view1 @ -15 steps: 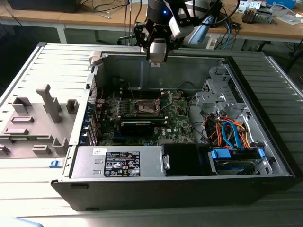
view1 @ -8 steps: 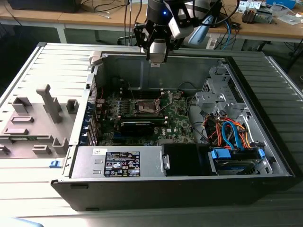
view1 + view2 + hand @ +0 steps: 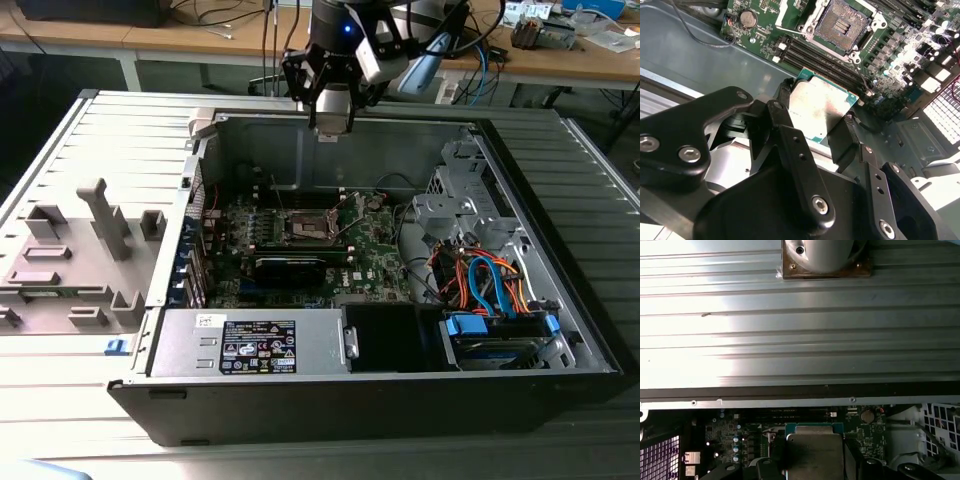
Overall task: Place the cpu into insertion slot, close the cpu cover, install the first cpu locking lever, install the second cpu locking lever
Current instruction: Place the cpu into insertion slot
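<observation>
My gripper (image 3: 330,124) hangs above the rear wall of the open computer case (image 3: 560,330), shut on the cpu. The cpu (image 3: 826,100) is a flat square chip with a silver top and a green edge, clamped between the black fingers (image 3: 785,92) in both wrist views; it is the square plate (image 3: 815,452) low in the first wrist view. The insertion slot (image 3: 842,24) lies open and dark on the green board (image 3: 375,250), some way from the chip. It is the dark square (image 3: 305,228) in the exterior view. A silvery plate beside the slot, probably the cpu cover (image 3: 788,11), stands raised.
A long black card (image 3: 290,268) lies just in front of the slot. The power supply (image 3: 250,345) fills the case's near side. A drive cage with blue and orange cables (image 3: 495,280) sits at the exterior view's right. A grey fixture (image 3: 80,250) rests outside the case.
</observation>
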{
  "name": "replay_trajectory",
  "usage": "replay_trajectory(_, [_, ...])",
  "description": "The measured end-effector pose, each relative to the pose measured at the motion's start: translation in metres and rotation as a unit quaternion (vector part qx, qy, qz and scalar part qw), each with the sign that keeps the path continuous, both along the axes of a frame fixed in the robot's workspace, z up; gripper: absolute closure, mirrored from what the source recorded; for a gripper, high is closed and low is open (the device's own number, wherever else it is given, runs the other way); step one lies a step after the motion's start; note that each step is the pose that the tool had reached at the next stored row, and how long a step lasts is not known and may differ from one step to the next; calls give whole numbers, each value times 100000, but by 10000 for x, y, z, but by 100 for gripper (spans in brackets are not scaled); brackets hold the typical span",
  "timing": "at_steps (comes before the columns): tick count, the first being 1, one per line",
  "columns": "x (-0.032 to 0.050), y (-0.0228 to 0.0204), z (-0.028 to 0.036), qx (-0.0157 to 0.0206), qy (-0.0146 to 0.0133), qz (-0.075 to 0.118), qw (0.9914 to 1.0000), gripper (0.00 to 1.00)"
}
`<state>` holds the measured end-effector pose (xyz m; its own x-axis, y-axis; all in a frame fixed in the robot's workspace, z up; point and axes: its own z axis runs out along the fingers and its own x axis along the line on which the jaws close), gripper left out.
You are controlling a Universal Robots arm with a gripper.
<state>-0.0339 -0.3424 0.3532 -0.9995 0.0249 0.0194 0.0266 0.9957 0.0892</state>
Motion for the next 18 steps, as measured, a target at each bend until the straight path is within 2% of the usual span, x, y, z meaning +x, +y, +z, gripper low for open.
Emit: replay_trajectory(18, [0, -8, -41, 1, -2, 7, 100000, 45])
